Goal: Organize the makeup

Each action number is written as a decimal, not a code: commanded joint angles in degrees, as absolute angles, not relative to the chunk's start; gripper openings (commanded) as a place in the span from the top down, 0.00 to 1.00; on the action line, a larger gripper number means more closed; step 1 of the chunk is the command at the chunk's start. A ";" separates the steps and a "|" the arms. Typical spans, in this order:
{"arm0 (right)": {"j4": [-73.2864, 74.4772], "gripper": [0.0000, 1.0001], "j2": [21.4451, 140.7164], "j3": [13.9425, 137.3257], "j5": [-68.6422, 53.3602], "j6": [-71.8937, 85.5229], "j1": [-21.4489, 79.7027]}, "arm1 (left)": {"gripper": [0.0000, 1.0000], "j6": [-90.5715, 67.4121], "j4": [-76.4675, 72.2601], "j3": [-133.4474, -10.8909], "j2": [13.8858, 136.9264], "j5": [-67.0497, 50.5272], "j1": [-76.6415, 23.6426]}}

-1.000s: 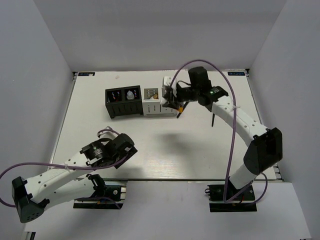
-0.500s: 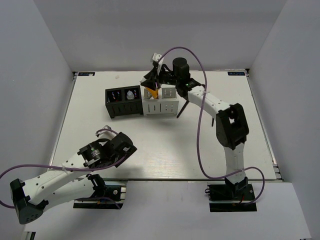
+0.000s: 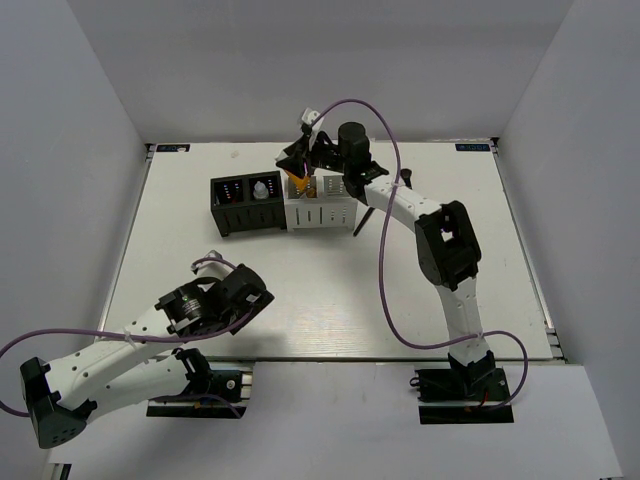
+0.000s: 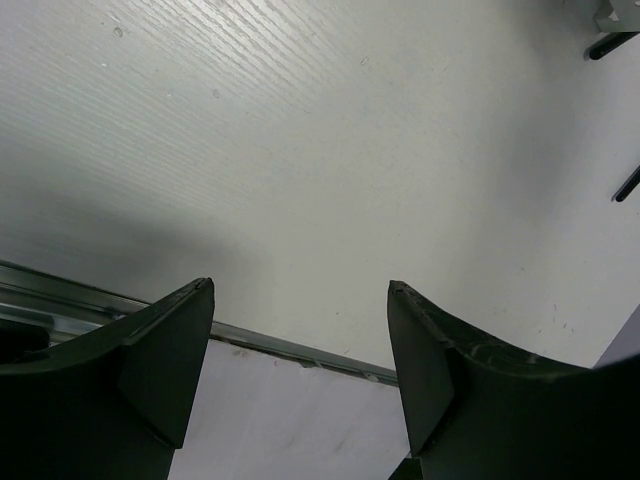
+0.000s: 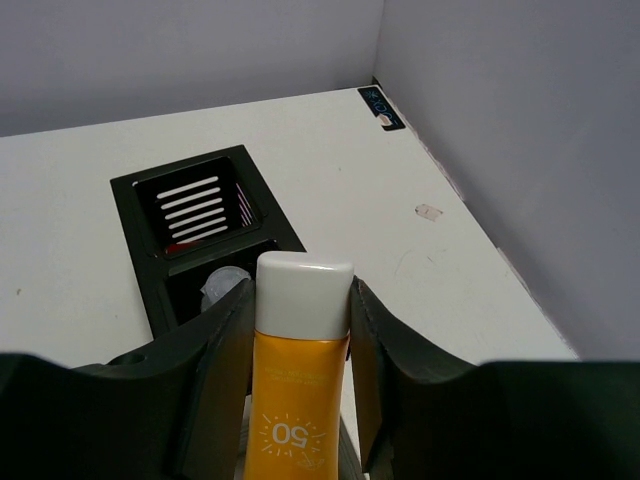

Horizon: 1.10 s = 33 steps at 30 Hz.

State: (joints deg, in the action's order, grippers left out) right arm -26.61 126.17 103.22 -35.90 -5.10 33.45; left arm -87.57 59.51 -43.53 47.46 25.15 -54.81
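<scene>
The fingers (image 5: 215, 365) of your right gripper (image 5: 303, 292) are clamped on the orange white-capped tube (image 5: 292, 420), one on each side just below the cap, which points away from the wrist. The overhead view puts the tube above the organizers near the middle of the desk's (image 3: 200, 270) far edge, about where the black organizer (image 3: 248, 205) meets the white organizer (image 3: 322, 213). Which box it hangs over is hard to tell from there. Your right wrist view shows the black box's compartments just past the cap.

In the black organizer, the small clear bottle (image 3: 261, 189) stands in the right-hand slot and the red-black lip sticks (image 3: 228, 190) in the left-hand one. A long black brush (image 3: 358, 222) lies on the desk, touching the white organizer's right side.

Your left gripper (image 4: 300, 288) hangs low over the desk's near edge, toward the left corner. Its fingers (image 4: 160, 360) are spread apart with only bare desk showing between them.
</scene>
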 commanded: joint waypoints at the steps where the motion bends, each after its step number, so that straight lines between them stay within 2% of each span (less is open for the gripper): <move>1: -29.71 0.68 126.21 103.10 -34.89 -7.11 32.88 | 0.20 -88.51 58.89 -43.33 47.11 27.60 -54.67; 4: -28.92 0.54 126.39 102.74 -34.80 -8.08 32.87 | 0.20 -88.42 58.36 -43.59 47.81 27.77 -54.67; 5: -28.74 0.46 126.56 102.66 -35.07 -8.26 32.78 | 0.20 -88.24 58.45 -43.77 48.07 27.95 -54.67; 8: -27.95 0.35 126.56 102.66 -35.51 -8.53 32.61 | 0.20 -87.98 58.62 -44.82 48.78 28.56 -54.67; 12: -27.07 0.31 125.60 102.13 -36.12 -8.61 32.26 | 0.20 -88.07 58.54 -45.18 48.78 29.09 -54.67; 15: -27.24 0.34 122.79 100.91 -35.34 -7.83 31.73 | 0.20 -87.72 57.92 -45.26 48.52 29.53 -54.67; 16: -27.42 0.36 121.65 100.55 -34.72 -7.47 31.55 | 0.20 -87.28 57.66 -45.26 48.43 29.79 -54.67; 19: -25.06 0.58 116.47 99.32 -27.45 -7.29 30.32 | 0.24 -85.96 56.17 -44.74 48.08 30.06 -54.67; 20: -21.13 0.79 114.02 99.40 -24.29 -7.21 29.71 | 0.26 -85.44 54.60 -44.48 47.99 30.15 -54.67; 22: -16.55 1.00 112.24 99.84 -14.53 -5.98 27.78 | 0.38 -84.03 52.75 -43.34 47.73 30.15 -54.67; 23: -9.82 1.00 111.02 100.45 -9.63 -5.80 27.25 | 0.46 -83.41 50.73 -42.98 47.46 30.15 -54.67; 24: -6.10 1.00 110.83 101.33 -7.32 -5.80 24.90 | 0.64 -82.71 49.84 -42.72 47.37 30.06 -54.67; 27: 6.35 1.00 110.31 102.57 -3.16 -4.66 22.34 | 0.86 -79.99 47.11 -42.45 47.81 30.15 -54.67; 28: 7.63 1.00 110.13 101.70 -3.51 -3.96 18.76 | 0.89 -78.41 46.59 -42.63 48.07 30.06 -54.67; 30: 10.70 0.86 108.99 97.83 -5.00 -3.95 15.23 | 0.91 -77.26 45.36 -42.98 48.86 29.88 -54.67; 31: 12.46 0.68 109.77 97.47 -5.62 -5.17 13.38 | 0.89 -76.30 44.92 -42.98 49.13 29.71 -54.67; 33: 16.15 0.59 111.17 98.61 -6.85 -6.58 11.17 | 0.81 -75.24 43.42 -42.98 49.83 29.10 -54.67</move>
